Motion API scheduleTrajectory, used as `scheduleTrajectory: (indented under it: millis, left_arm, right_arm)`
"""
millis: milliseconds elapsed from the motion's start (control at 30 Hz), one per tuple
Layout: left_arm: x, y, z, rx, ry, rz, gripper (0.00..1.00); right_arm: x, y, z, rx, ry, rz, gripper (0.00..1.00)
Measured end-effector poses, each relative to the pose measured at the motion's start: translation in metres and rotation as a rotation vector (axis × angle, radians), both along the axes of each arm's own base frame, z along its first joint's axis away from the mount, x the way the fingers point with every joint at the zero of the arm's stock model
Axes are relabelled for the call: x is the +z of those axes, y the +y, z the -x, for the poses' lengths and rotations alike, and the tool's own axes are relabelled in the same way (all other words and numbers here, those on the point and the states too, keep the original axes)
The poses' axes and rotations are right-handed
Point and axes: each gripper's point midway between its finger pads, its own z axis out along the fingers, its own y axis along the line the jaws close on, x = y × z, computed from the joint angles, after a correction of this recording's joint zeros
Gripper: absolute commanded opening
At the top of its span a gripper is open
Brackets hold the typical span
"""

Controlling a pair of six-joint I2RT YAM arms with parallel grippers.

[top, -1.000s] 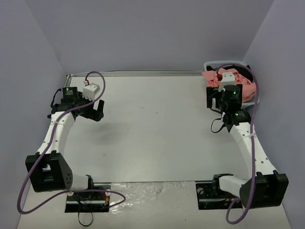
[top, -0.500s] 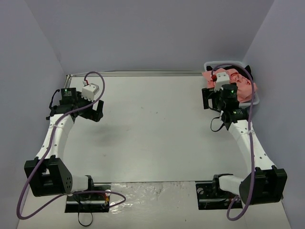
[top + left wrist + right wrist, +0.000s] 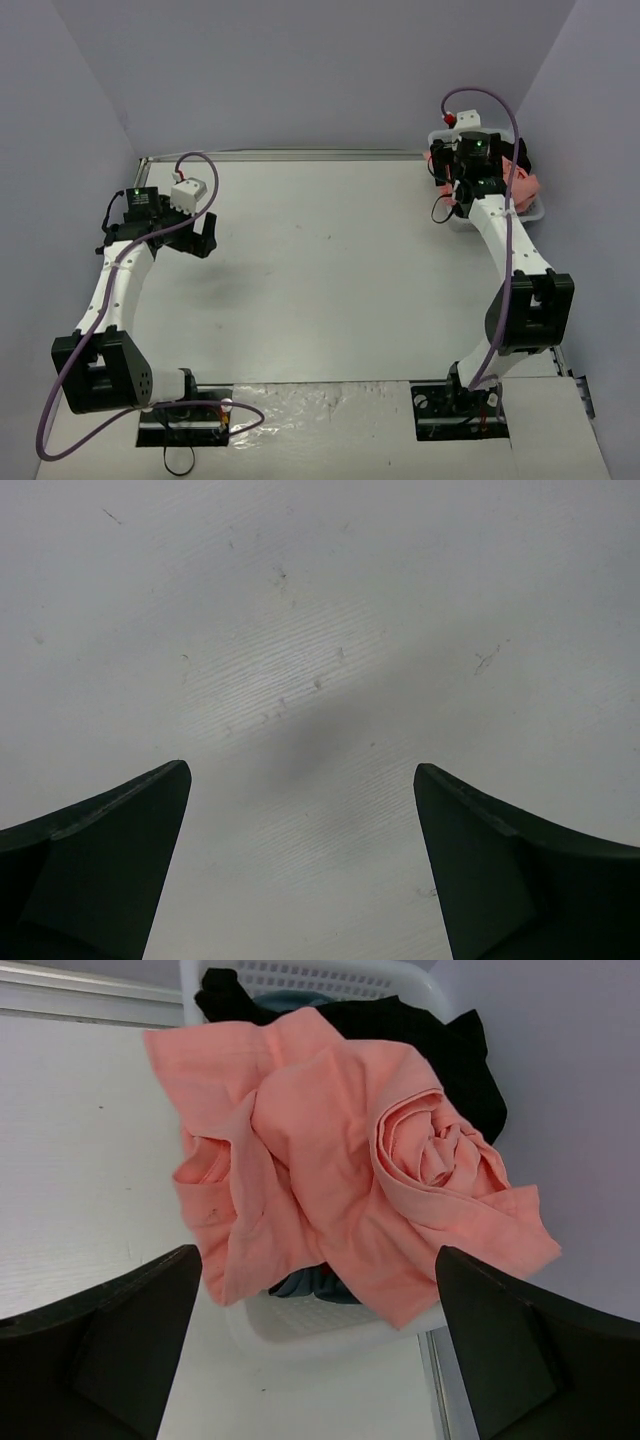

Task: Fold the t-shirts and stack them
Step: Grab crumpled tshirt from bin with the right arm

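A crumpled salmon-pink t-shirt [image 3: 340, 1160] lies piled on top of a white plastic basket [image 3: 330, 1325], draping over its left and right rims; part of it shows in the top view [image 3: 524, 186]. Black and blue-grey clothes lie under it. My right gripper [image 3: 318, 1260] hangs open and empty above the basket's near rim; in the top view the right gripper [image 3: 470, 160] is at the far right corner. My left gripper [image 3: 300, 780] is open and empty over bare table; in the top view the left gripper [image 3: 205, 235] is at the left side.
The white table [image 3: 320, 270] has a metal rail along its far edge. Grey walls stand close behind and on both sides. The basket [image 3: 540, 212] sits in the far right corner against the right wall.
My right arm has stretched out toward the far right corner, and its gripper now hangs over the basket. The left arm has barely moved.
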Motion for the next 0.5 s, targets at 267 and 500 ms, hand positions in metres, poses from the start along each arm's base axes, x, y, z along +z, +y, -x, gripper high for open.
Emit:
scheduleTrajectory:
  millis: [267,500]
  left_arm:
    - [-0.001,-0.002,0.001,-0.01,0.001,0.015,0.94]
    - [-0.005,-0.006,0.003,-0.024,0.014,0.031,0.94]
  right_arm:
    - [-0.071,-0.041,-0.038,-0.17,0.157,0.097,1.0]
    - [-0.122,-0.089,-0.043,-0.301,0.272,0.169,0.74]
